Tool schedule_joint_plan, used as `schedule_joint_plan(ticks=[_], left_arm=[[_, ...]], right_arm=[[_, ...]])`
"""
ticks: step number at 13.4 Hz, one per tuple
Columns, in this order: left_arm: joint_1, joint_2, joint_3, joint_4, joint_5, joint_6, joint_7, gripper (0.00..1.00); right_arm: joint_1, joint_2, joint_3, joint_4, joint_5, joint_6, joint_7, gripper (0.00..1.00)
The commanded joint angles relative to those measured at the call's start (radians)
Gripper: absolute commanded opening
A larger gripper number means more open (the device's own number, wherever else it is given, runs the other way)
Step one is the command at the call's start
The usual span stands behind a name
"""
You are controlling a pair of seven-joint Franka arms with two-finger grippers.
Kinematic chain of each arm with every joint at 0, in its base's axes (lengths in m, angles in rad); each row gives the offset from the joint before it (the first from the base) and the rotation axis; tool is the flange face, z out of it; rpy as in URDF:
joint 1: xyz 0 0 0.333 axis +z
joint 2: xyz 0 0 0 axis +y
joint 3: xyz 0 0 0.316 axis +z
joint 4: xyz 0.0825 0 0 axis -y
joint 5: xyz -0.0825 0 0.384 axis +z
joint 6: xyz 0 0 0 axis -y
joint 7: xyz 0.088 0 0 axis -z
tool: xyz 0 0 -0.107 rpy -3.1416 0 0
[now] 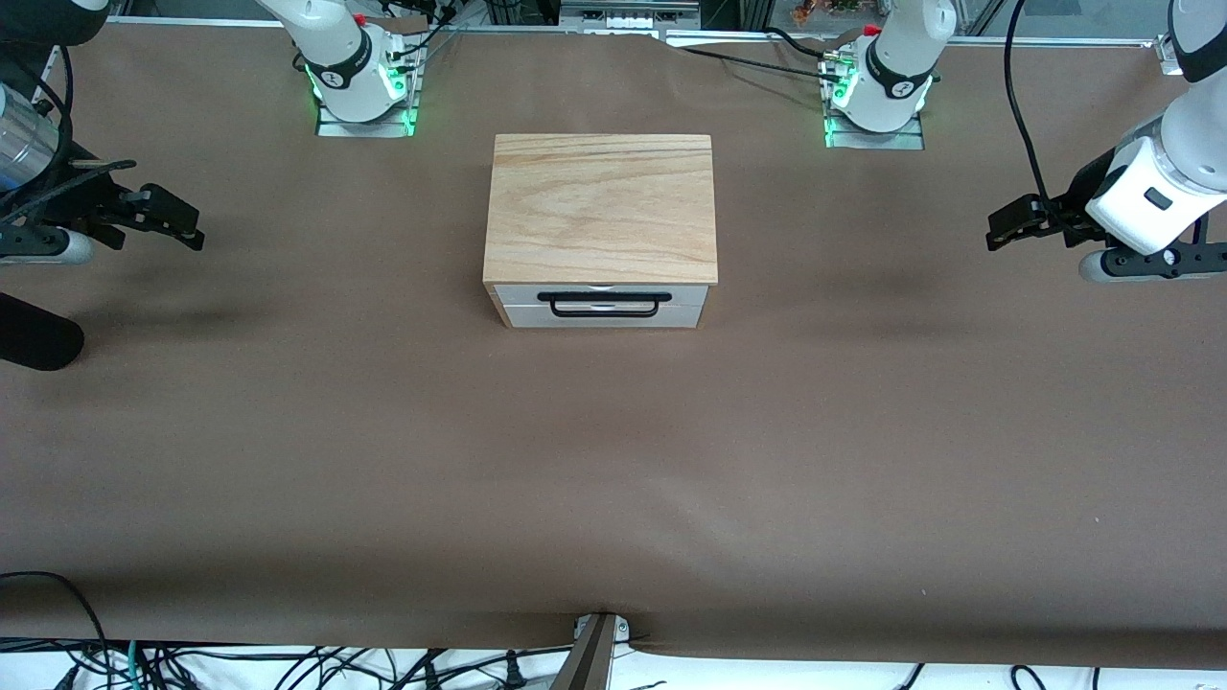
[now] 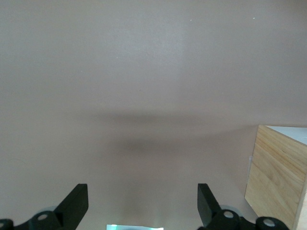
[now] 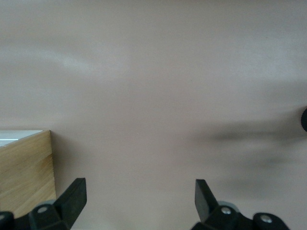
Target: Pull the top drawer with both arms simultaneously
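A small cabinet with a light wood top [image 1: 601,206] stands mid-table. Its top drawer [image 1: 685,294] has a white front flush with the cabinet and a long black bar handle [image 1: 602,311]. My left gripper [image 1: 1004,230] hovers over the table toward the left arm's end, well apart from the cabinet, fingers open and empty. My right gripper [image 1: 187,225] hovers toward the right arm's end, also open and empty. In the left wrist view the open gripper [image 2: 142,191] looks down on bare table beside the cabinet's wood side [image 2: 278,182]. The right wrist view's gripper [image 3: 140,187] shows the same, with the cabinet [image 3: 24,172] at the edge.
Brown paper covers the table [image 1: 613,460]. A second white drawer front [image 1: 685,316] sits below the top one. A dark cylinder [image 1: 34,343] lies at the table's edge near the right gripper. Cables [image 1: 288,666] and a camera mount [image 1: 596,652] run along the front edge.
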State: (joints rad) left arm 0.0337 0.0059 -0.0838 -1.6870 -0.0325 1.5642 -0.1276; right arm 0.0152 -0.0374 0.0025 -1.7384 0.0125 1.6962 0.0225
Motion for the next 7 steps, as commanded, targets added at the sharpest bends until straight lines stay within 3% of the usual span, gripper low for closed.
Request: schedule_joint_plan(ticks=[1,7], left_arm=[[-0.003,-0.029,-0.005,-0.037,0.025,0.019,-0.007,1.00],[-0.003,-0.033,-0.005,-0.053,0.023,0.023,-0.006,1.00]], right_arm=[[0.005,-0.010,-0.009,-0.006,0.015,0.000,-0.006,1.00],[0.006,0.005,-0.003,0.008,0.020,-0.009,-0.026,1.00]])
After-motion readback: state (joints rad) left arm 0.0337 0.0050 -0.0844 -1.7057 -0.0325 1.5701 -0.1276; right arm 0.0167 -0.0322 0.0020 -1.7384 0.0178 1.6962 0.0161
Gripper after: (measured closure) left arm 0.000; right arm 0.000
